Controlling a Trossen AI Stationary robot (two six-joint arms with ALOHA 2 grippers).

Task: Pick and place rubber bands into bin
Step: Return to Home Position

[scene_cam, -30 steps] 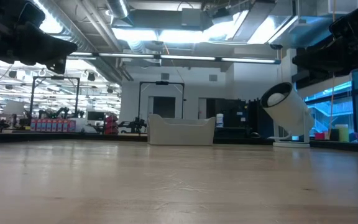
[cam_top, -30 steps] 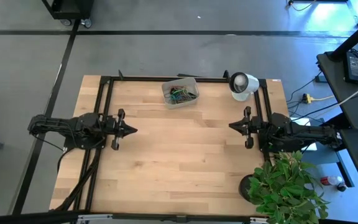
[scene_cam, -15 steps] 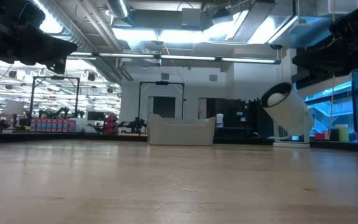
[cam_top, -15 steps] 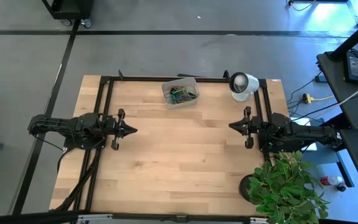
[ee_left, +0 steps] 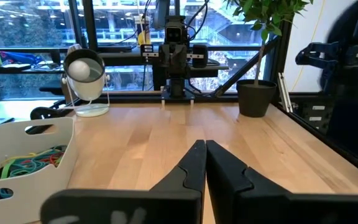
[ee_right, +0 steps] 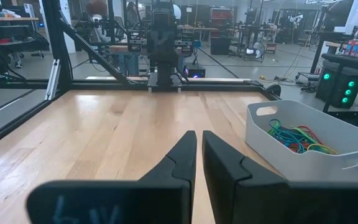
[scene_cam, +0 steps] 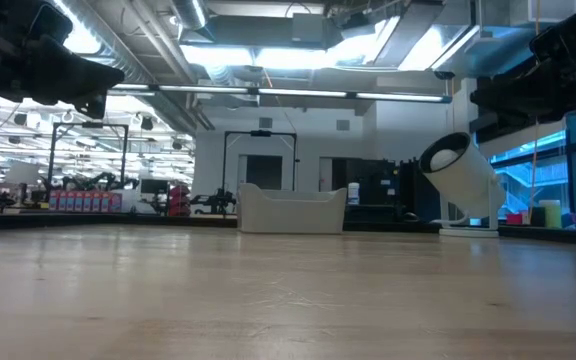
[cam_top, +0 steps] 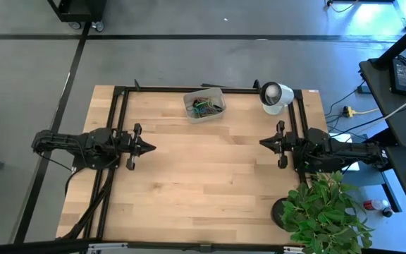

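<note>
high view. table (cam_top: 203,190): pale wood, dark frame. bin (cam_top: 187,106): at 12 o'clock on the table, against the far edge. rubber bands (cam_top: 207,106): tangled heap inside the bin; no loose band can be made out on the wood. left gripper (cam_top: 149,147): at 9 o'clock, clenched, empty, well apart from the bin. right gripper (cam_top: 262,143): at 3 o'clock, clenched, empty, facing the left one. white round object (cam_top: 272,94): at 1 o'clock. plant (cam_top: 323,212): at 5 o'clock, on the table near the corner.

low view. the bin stands at the far edge, its contents hidden by its wall. bare wood in front.

left wrist view. fingertips meet, nothing between them. green, blue and orange loops lie below the bin's rim.

right wrist view. only a hairline gap between the fingers; nothing held. the heap sits low in the bin.

hazards, judged. a thin band too small for these views may lie uncollected, so the job could close short. the light bin could slide if an arm swings wide past 12 o'clock. springy loops could jump the wall if it is knocked.
</note>
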